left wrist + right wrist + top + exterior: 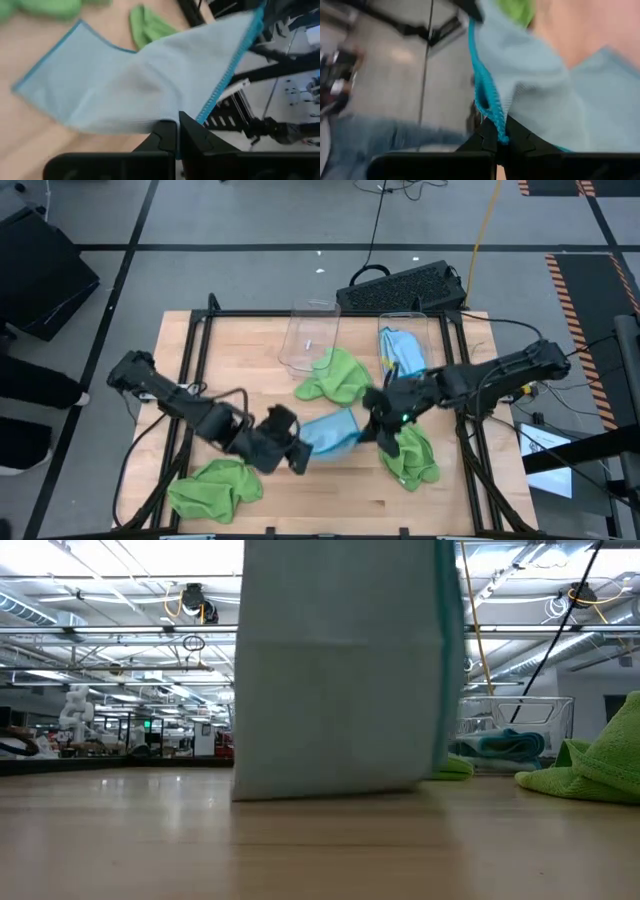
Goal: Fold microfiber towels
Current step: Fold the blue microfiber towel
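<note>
Light blue towel hangs stretched between both arms near the table's middle, lifted off the wood; the low view shows its lower edge about at table level, the sheet hanging as a flat panel. Left gripper has its fingers pressed together on one edge of the cloth, pinch visible in the left wrist view with the teal hem running past the fingers. Right gripper is likewise clamped on the opposite corner, hem caught between its fingertips in the right wrist view. The key relation: the towel's long axis runs from left claw to right claw, roughly across the table and slightly slanted, the left end closer to the front edge. Neither arm is nearer; each holds its own end. The free half hangs below the held edge, so a fold likely means laying it down toward the bare wood in front. Other cloths lie around: green towel just behind, another green one touching or nearly under the right gripper, a third at the front left. Clear bin behind, well apart.
</note>
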